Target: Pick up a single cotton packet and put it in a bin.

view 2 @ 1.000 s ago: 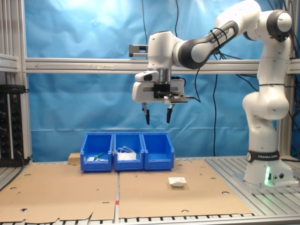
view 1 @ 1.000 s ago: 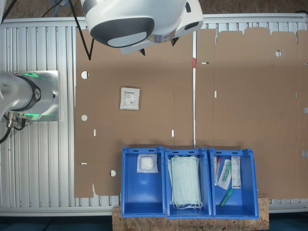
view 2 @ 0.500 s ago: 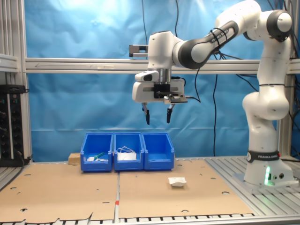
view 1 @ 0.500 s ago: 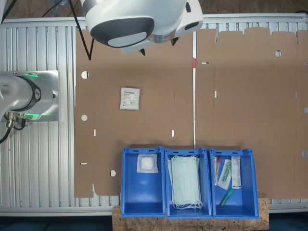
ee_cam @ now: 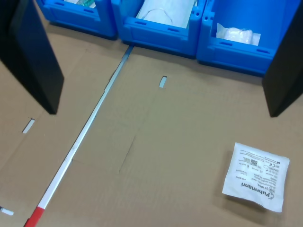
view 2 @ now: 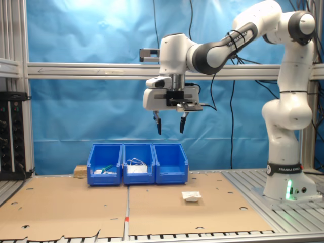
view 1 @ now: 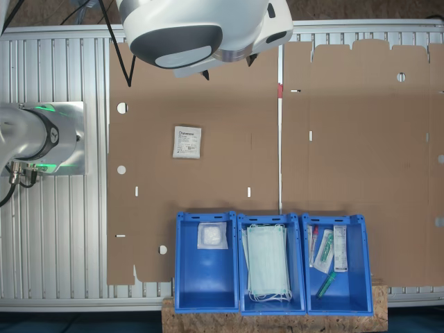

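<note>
The cotton packet (view 1: 187, 141) (view 2: 192, 196) (ee_cam: 257, 176) is a small flat white square with dark print, lying alone on the brown cardboard. My gripper (view 2: 170, 127) (ee_cam: 163, 112) hangs open high above the table, with nothing between its black fingers (ee_cam: 33, 61). The packet lies below it, off towards the robot base. The bin (view 1: 206, 291) (view 2: 171, 172) (ee_cam: 232, 56) is a blue crate holding one puffy white packet. It stands at the first exterior view's left end of a row of three crates.
The middle blue crate (view 1: 270, 217) holds pale green masks, and the third (view 1: 333, 302) holds syringes and wrapped tools. The robot base (view 1: 35, 139) (view 2: 288, 187) stands on the slatted metal table. My arm (view 1: 194, 28) overhangs the cardboard (view 1: 361, 139). A wooden block (view 2: 79, 171) sits beside the crates.
</note>
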Controlling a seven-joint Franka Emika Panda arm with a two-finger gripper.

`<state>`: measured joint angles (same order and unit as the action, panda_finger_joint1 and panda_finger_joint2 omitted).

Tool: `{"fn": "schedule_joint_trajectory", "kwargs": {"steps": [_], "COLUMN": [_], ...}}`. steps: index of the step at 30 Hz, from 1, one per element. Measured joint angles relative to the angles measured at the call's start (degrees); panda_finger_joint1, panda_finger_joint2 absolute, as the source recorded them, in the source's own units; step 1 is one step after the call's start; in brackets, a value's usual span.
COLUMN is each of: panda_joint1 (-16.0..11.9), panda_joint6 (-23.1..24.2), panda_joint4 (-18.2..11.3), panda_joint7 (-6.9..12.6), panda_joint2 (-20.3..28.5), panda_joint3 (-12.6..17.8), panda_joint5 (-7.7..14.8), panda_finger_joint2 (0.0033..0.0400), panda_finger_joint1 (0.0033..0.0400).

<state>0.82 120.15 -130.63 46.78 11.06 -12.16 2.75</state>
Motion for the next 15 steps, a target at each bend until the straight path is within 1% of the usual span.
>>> {"fn": "schedule_joint_trajectory", "kwargs": {"steps": [11,15], "panda_joint1": [0.0,0.0], "panda_joint6": [0.0,0.0], "panda_joint4": [-0.1,-0.7], "panda_joint7": [0.0,0.0], "panda_joint2": [0.0,0.2], "panda_joint3": [0.0,0.1], "panda_joint5": [0.0,0.0], "panda_finger_joint2": [0.04,0.04], "panda_finger_joint1": [0.04,0.04]}}
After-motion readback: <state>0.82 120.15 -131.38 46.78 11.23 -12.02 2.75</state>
